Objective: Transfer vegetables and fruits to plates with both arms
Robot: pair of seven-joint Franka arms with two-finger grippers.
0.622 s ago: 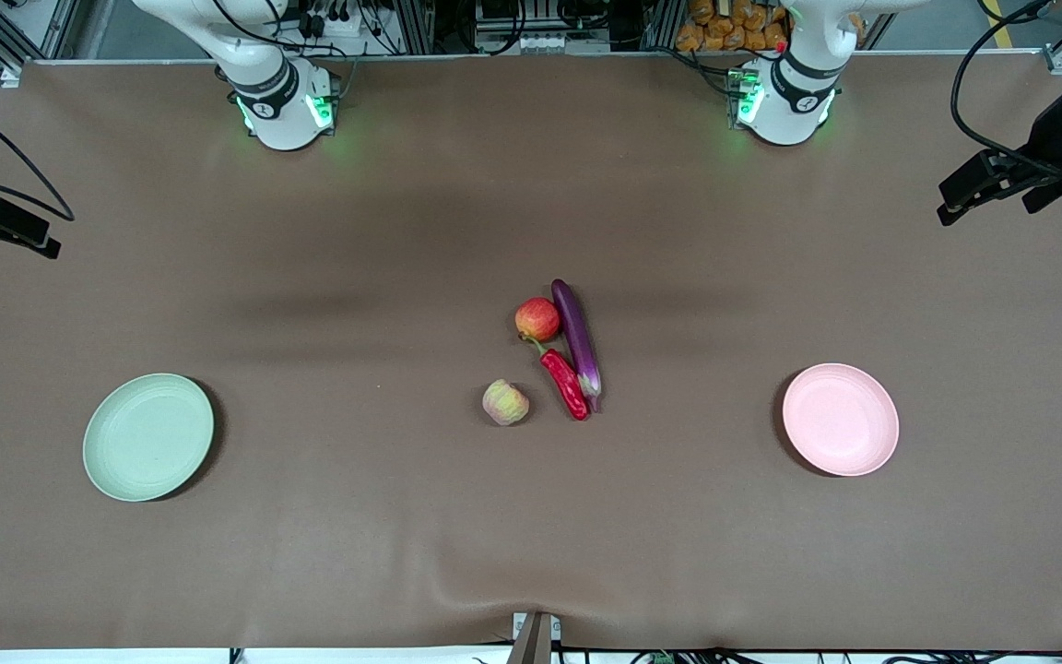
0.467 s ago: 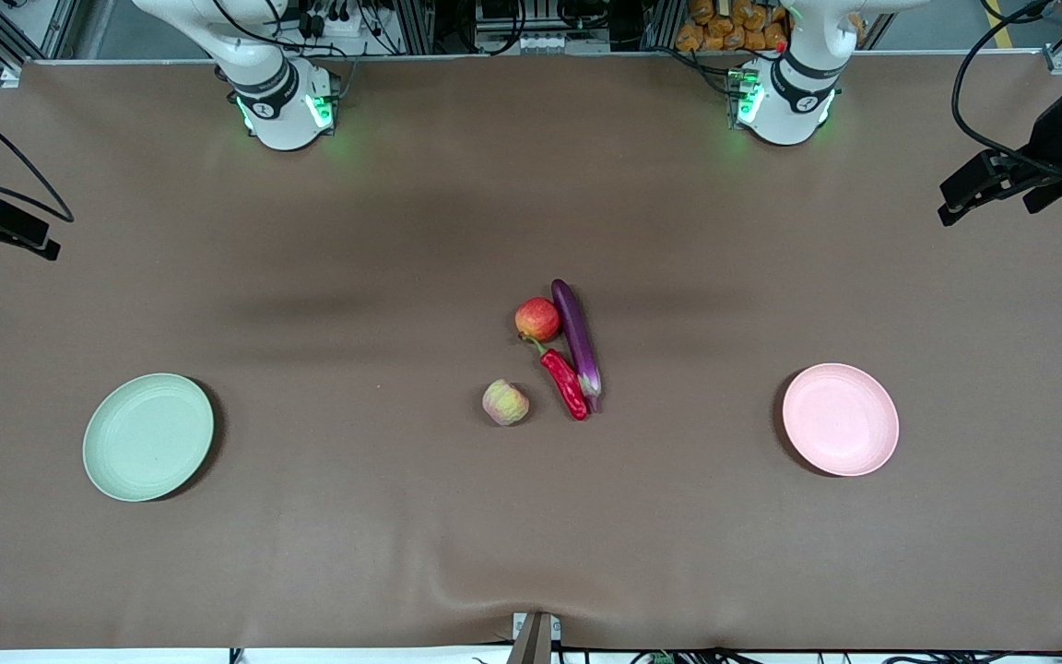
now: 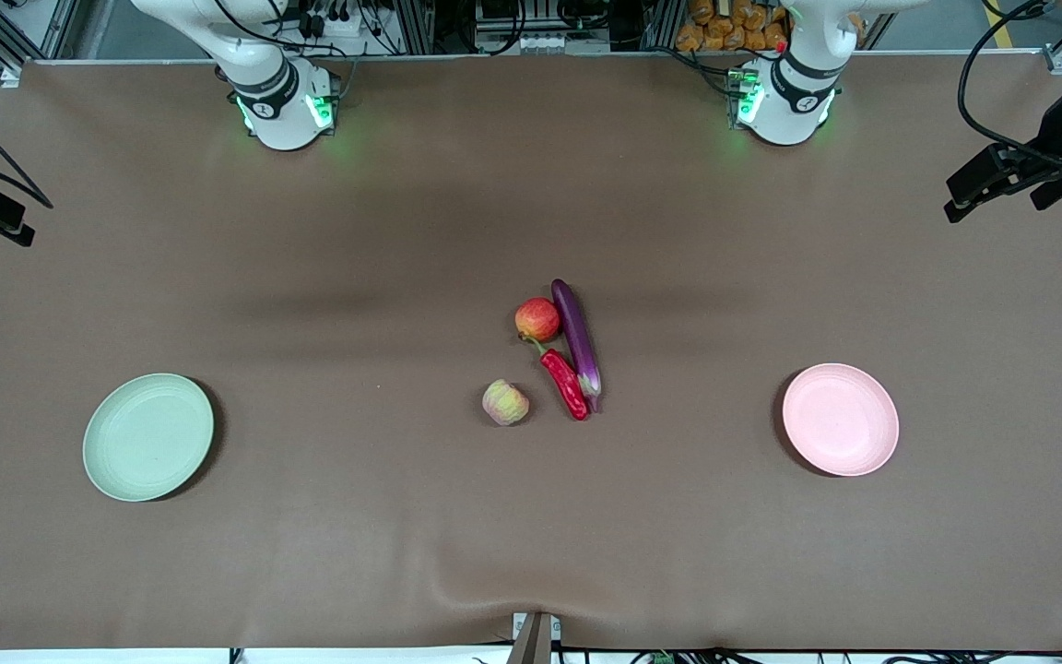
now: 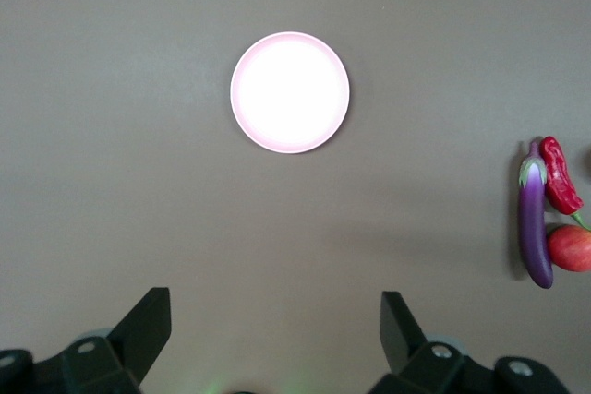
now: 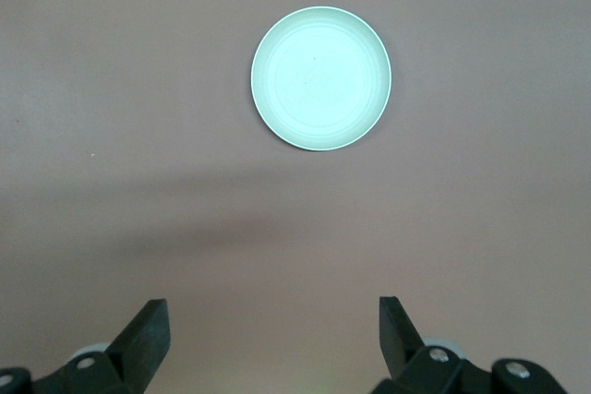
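The long glossy purple eggplant (image 3: 578,337) lies mid-worktop, touching the round red apple (image 3: 537,319) and the shiny red chili pepper (image 3: 566,384). The pale ribbed fruit (image 3: 505,403) lies near it, nearer the front camera. The round matte green plate (image 3: 148,436) and the round matte pink plate (image 3: 840,419) lie well apart from it. The left claw (image 4: 275,325) and the right claw (image 5: 273,334) hang spread, holding nothing.

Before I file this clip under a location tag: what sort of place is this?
Most likely a robotics lab bench: two arm bases bolted to a brown-covered table, aluminium framing and cables along its edge, and toy-like produce such as the eggplant staged between two plates.
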